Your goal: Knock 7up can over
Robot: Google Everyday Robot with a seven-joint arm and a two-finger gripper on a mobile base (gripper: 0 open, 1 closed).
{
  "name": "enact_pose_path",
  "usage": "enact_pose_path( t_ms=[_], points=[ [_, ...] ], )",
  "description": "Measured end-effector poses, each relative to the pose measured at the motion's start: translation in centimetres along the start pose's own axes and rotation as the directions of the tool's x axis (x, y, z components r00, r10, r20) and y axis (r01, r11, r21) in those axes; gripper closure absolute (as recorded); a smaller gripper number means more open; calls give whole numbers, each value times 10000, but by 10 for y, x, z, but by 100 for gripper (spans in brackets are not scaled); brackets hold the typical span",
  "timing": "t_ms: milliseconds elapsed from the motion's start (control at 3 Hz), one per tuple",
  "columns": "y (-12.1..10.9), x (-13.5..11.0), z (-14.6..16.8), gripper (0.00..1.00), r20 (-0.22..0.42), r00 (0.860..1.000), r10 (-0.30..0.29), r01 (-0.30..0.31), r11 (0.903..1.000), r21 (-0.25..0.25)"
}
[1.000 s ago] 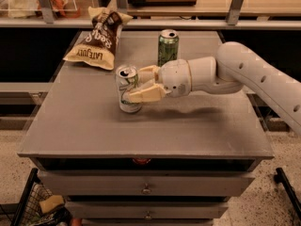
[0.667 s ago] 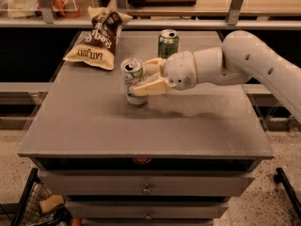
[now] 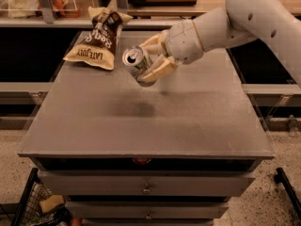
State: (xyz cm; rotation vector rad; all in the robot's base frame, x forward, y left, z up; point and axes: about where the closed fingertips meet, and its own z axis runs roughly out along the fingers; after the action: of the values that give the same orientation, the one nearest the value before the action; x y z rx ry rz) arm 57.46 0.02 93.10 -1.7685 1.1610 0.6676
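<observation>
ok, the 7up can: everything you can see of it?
The 7up can is pale metal with a silver top, a dark mouth and greenish print. It is tilted steeply, top toward the camera. The gripper is shut on its body, a finger on each side. It looks lifted off the table, its shadow below, beside the chip bag and apart from it.

Dim, warm overhead light; the gripper (image 3: 146, 62), clasping the 7up can (image 3: 135, 60) mid-air, throws a soft shadow on the table (image 3: 197, 126); background murky.
</observation>
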Motion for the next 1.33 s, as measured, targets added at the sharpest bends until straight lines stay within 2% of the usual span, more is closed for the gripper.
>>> enact_pose_path(
  t_ms=[333, 667, 1000, 1333],
  points=[
    [7, -17, 9, 100, -1513, 9494, -2753, 2565, 9574, -1326],
    [26, -30, 26, 100, -2802, 8094, -5161, 4478, 8510, -2742],
    [48, -27, 46, 100, -3498, 6549, -6699, 5273, 7366, -4236],
    [63, -22, 64, 100, -3692, 5306, -7630, 5468, 6409, -5387]
  ],
)
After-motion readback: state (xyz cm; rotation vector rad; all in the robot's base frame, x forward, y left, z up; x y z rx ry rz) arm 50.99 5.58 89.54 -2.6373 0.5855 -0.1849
